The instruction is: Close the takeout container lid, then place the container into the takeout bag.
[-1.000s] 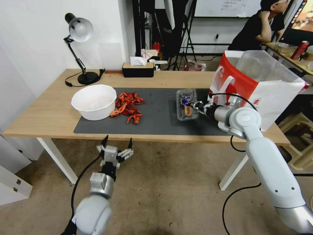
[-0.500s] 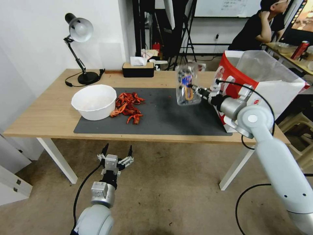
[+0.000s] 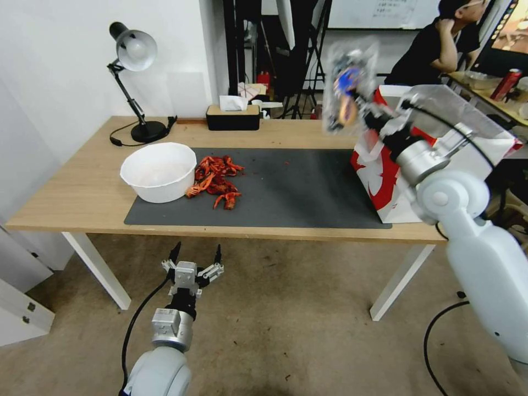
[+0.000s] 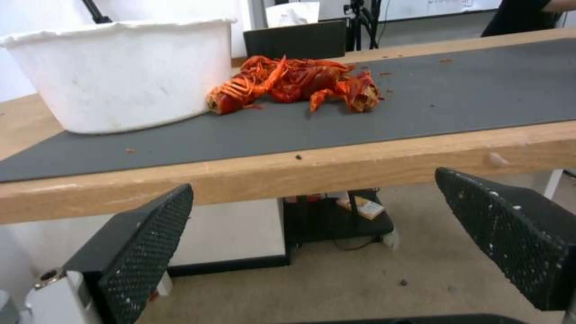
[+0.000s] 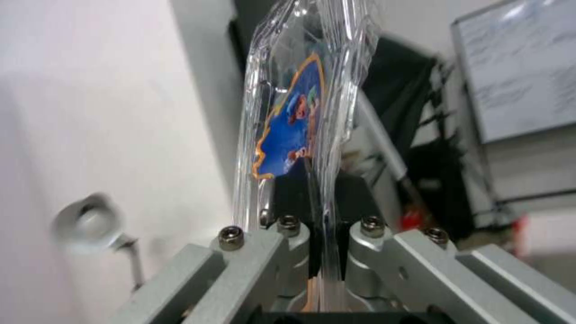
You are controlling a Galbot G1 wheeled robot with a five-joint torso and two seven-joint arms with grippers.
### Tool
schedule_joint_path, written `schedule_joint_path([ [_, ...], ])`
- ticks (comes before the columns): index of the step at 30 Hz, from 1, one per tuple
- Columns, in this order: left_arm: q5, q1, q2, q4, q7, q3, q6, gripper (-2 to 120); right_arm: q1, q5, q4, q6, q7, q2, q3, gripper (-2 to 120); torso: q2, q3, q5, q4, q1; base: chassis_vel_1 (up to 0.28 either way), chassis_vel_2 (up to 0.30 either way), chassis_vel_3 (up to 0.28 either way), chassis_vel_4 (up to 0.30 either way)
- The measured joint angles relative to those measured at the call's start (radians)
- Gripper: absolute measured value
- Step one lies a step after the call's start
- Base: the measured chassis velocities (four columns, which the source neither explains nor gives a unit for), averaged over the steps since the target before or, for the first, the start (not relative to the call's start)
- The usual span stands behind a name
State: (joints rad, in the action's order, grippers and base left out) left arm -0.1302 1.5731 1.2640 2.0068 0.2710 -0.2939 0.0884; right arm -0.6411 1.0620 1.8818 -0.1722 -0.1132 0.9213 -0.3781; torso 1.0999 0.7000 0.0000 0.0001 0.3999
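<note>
The takeout container [image 3: 347,82], a clear clamshell with a blue label, hangs in the air above the table, beside the upper left corner of the takeout bag [image 3: 385,170]. My right gripper [image 3: 367,113] is shut on its edge. In the right wrist view the container [image 5: 300,112] stands on edge between the fingers of that gripper [image 5: 324,252], with its lid pressed against the other half. The red-and-white bag stands open at the table's right end, its translucent liner [image 3: 445,110] sticking up. My left gripper [image 3: 195,254] hangs open below the table's front edge, also seen as the gripper [image 4: 312,184] facing that edge.
On the dark mat [image 3: 297,192] sit a white bowl [image 3: 158,171] and a pile of red crayfish shells [image 3: 217,181]. A desk lamp [image 3: 135,55] and a tissue box [image 3: 232,116] stand at the back of the wooden table.
My right gripper has lifted the container off the mat, up and to the right, to the height of the bag's top. The left gripper has sunk slightly.
</note>
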Motion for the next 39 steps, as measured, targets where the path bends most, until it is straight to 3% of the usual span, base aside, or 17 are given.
schedule_joint_path([
  [6,0.001,0.002,0.002,-0.003,-0.001,0.003,0.005,100,0.053,-0.044,-0.043,0.013,-0.091,-0.036,-0.019,0,0.000,0.000,0.0001,-0.0001,0.000,0.000,0.000,0.000,0.000],
  [14,-0.001,0.012,0.002,0.003,-0.002,0.005,0.005,100,0.074,-0.203,-0.100,-0.074,-0.273,-0.108,-0.084,0,0.000,0.000,0.0001,-0.0004,0.000,0.000,0.000,0.000,0.000],
  [23,-0.002,0.015,0.011,0.003,-0.002,0.006,0.005,100,0.006,-0.166,-0.084,-0.179,-0.306,-0.108,-0.124,0,0.000,0.000,0.0001,-0.0002,0.000,0.000,0.000,0.000,0.000],
  [30,-0.002,0.013,0.010,0.005,-0.001,0.004,0.005,100,-0.031,-0.026,-0.060,-0.233,-0.360,-0.067,-0.138,28,0.000,0.000,-0.0001,0.0000,0.000,0.000,0.000,0.000,0.000],
  [39,-0.002,0.010,0.007,0.005,0.003,0.001,0.004,100,-0.047,-0.008,-0.069,-0.243,-0.367,-0.038,-0.135,60,0.000,0.000,-0.0002,0.0000,0.000,0.000,0.000,0.000,0.000],
])
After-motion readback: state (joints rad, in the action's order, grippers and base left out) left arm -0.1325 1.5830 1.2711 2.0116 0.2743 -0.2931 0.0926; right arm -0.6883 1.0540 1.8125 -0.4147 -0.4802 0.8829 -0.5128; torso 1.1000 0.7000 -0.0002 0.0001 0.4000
